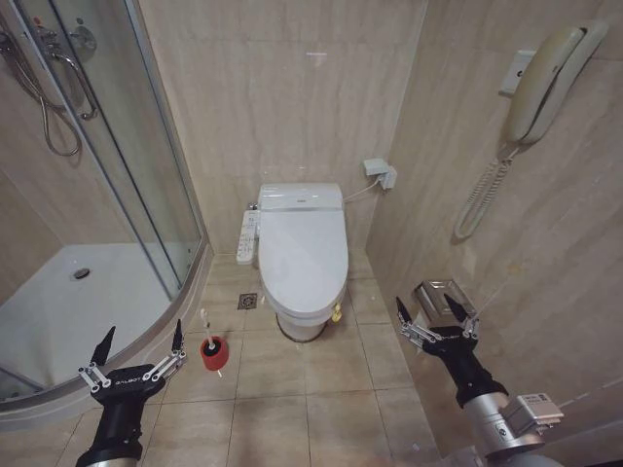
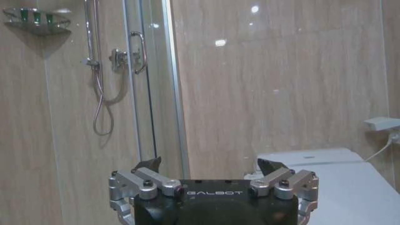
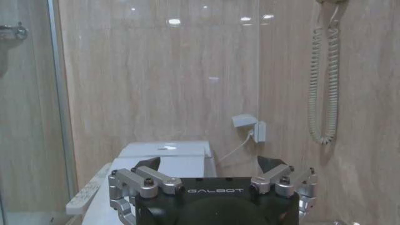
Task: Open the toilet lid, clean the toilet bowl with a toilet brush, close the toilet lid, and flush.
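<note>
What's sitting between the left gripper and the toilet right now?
In the head view, the toilet brush in its red cup stands on the floor tiles between the open left gripper and the toilet bowl.

1. The toilet lid point(image 1: 303, 248) is down, so it hides the inside of the toilet bowl point(image 1: 298, 323) from me.
2. The head of the toilet brush point(image 1: 211, 346) sits inside its red cup, I cannot see it.
3. In my left wrist view, the lid is cut by the right and bottom edges.
4. The buttons on the side panel point(image 1: 247, 236) are too small to read.
</note>
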Available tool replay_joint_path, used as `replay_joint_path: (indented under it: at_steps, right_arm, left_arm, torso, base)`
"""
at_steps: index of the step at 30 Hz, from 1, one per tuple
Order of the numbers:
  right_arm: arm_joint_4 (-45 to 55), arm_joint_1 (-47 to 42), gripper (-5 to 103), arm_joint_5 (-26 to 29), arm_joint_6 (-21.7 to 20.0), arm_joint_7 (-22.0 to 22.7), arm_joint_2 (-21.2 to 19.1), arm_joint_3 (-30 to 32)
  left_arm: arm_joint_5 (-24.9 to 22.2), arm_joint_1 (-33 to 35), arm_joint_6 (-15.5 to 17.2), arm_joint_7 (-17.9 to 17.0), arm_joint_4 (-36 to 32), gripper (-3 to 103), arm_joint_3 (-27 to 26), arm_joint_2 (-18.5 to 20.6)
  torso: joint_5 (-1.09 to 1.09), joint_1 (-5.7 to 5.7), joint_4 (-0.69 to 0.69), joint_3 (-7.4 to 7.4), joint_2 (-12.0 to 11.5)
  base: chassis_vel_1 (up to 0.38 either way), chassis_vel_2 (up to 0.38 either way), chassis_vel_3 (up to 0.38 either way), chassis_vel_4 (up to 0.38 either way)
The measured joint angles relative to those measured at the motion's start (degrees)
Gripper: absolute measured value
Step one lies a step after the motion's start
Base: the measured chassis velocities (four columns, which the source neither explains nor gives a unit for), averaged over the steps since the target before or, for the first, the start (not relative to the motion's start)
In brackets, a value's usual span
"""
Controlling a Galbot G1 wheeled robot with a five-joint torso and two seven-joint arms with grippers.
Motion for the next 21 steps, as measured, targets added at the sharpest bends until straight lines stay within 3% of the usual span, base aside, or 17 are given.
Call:
replay_joint_path:
  at_steps: [21]
  right_arm:
    - [0.0,0.0,100,0.0,0.0,0.0,0.0,0.0]
  left_arm:
    - [0.0,0.0,0.0,0.0,0.0,100,0.0,0.0]
  torso:
    - [0.00,0.01,0.00,0.00,0.0]
  base:
    - [-0.010,0.006,0.004,-0.008]
